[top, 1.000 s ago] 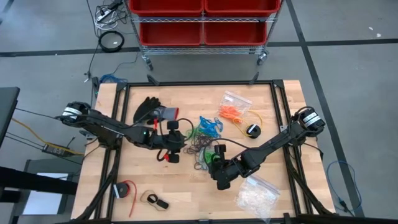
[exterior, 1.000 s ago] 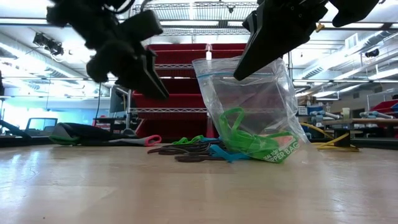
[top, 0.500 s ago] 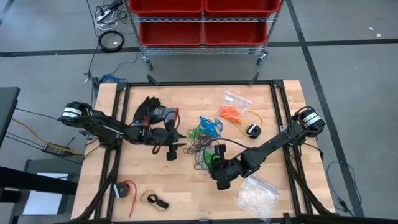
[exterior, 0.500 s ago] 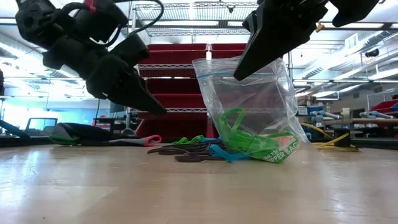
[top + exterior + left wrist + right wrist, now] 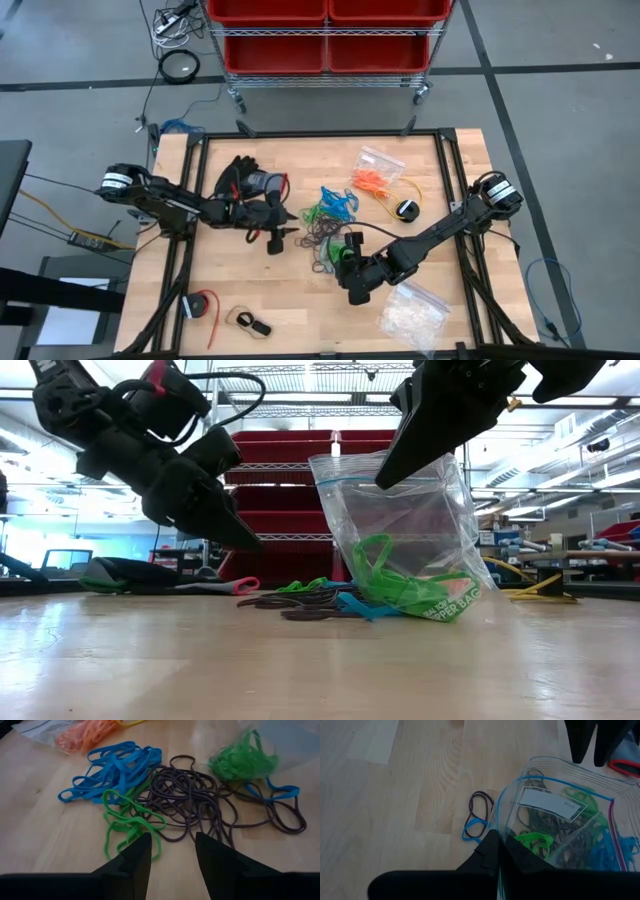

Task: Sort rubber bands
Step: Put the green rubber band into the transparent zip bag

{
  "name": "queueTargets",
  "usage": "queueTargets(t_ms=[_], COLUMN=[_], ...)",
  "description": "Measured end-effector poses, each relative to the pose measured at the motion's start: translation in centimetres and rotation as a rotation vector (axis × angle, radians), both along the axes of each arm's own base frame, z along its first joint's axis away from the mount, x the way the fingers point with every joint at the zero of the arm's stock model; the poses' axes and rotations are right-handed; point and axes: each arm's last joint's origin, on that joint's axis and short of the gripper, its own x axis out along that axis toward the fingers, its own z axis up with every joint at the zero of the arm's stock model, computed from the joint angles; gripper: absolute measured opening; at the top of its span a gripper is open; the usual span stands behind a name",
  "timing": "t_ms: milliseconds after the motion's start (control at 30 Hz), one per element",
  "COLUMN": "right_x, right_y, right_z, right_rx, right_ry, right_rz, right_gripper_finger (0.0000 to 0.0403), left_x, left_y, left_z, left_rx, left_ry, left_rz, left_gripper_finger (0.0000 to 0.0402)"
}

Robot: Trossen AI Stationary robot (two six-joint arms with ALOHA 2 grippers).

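1. Fingers of the left end effector (image 5: 170, 862) stand apart with nothing between them, hovering above the counter (image 5: 230, 285) and aimed at the loose rubber bands (image 5: 185, 800) just ahead.
2. Nearest its tips lies a green band (image 5: 127, 822), then a tangle of dark bands, with blue bands (image 5: 112, 770) beyond on one side and a green clump (image 5: 242, 760) on the other.
3. Pinched shut, the right end effector (image 5: 496, 852) grips the rim of a clear zip bag (image 5: 400, 530) and holds it upright, mouth upward; its bottom rests on the counter in the low view.
4. Green bands (image 5: 400, 585) lie heaped at the bag's bottom.
5. From above, the loose pile (image 5: 328, 215) lies mid-counter between the two end effectors, the left one (image 5: 283, 235) just beside it.
6. Orange bands (image 5: 372, 180) sit on another clear bag, farther back.
7. The counter is pale wood; black gloves (image 5: 240, 178) lie behind the left arm, and a bag of whitish pieces (image 5: 410, 312) lies near the right arm.
8. Red bins (image 5: 325, 30) on a wire rack stand behind the counter.
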Motion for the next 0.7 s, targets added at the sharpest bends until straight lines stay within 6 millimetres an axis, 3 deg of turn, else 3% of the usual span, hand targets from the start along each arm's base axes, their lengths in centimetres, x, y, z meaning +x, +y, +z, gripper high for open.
queueTargets(t_ms=[200, 400, 700], right_x=[0.0, 0.0, 0.2], right_y=[0.0, 0.0, -0.3], right_z=[0.0, 0.0, 0.0], right_rx=[0.001, 0.001, 0.002], right_ry=[-0.001, -0.002, -0.004], right_rz=[0.000, -0.001, -0.007], right_gripper_finger=[0.0000, 0.0000, 0.0000], left_x=[0.0, 0.4, 2.0], left_y=[1.1, 1.9, 2.4], left_z=[-1.0, -3.7, -4.9], left_rx=[0.001, -0.047, -0.065], left_ry=[0.055, 0.147, 0.064], left_rz=[0.045, 0.031, 0.103], left_gripper_finger=[0.0161, 0.0161, 0.0161])
